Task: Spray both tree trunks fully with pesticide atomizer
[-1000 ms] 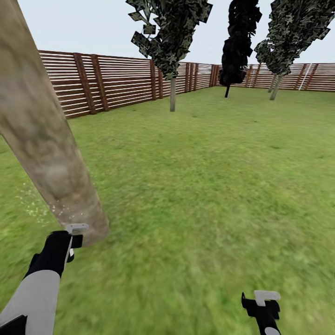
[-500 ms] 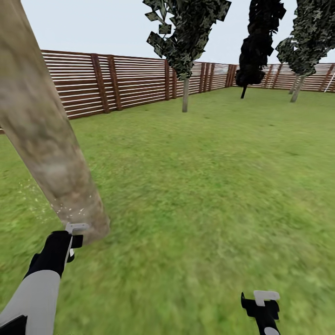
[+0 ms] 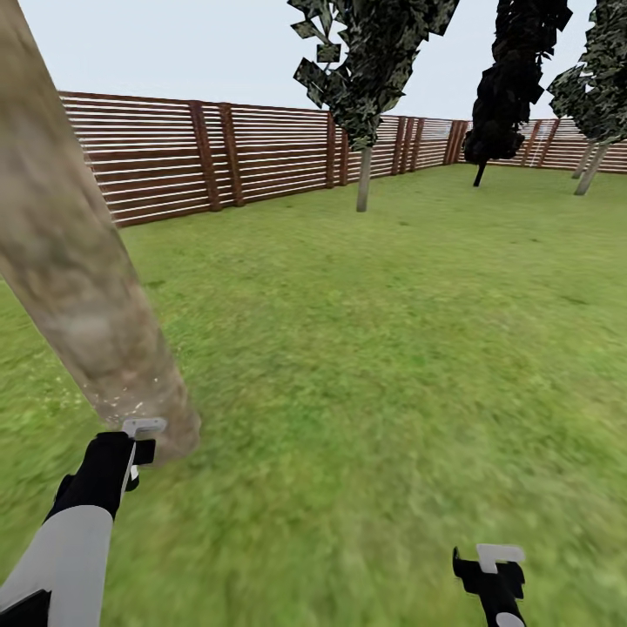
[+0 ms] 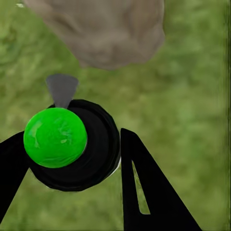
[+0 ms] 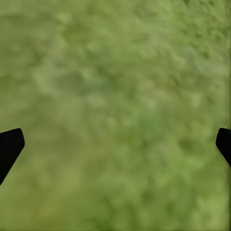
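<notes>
At far left, a thick pale beige-grey mottled tree trunk [image 3: 74,261] leans across my head view, its base meeting the blurred green grass floor [image 3: 374,366]. Fine white specks of pesticide [image 3: 131,405] dot the lowest part of the trunk. Just below that base, my left claw [image 3: 131,453] on its black and white arm is closed around the pesticide atomizer [image 4: 72,144], a round black body with a glossy green ball on top and a grey cone nozzle aimed at the trunk. I can read no label or writing on it. Behind runs a brown horizontal-slat wooden fence [image 3: 174,157], with three dark-leaved trees [image 3: 366,61] towards the right. At lower right my right claw [image 3: 492,575] hangs over bare grass, fingers spread wide and empty.
</notes>
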